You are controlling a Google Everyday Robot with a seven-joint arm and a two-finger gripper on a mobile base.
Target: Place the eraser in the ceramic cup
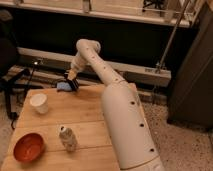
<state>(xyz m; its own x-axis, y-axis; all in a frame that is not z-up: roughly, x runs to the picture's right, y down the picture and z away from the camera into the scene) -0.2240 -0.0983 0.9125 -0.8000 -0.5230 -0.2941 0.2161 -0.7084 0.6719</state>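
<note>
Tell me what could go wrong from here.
1. The gripper is at the blue eraser, near the far edge of the table; a nudge could push the eraser off.
2. The ceramic cup has a small mouth; an off-centre release could miss or tip it.

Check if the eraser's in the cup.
Out: eraser by the gripper at the far side of the table, apart from the ceramic cup.

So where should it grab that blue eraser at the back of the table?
Probably across its short sides, from above: the eraser seems to lie flat and low on the table. The gripper sits right by it, at the far edge.
</note>
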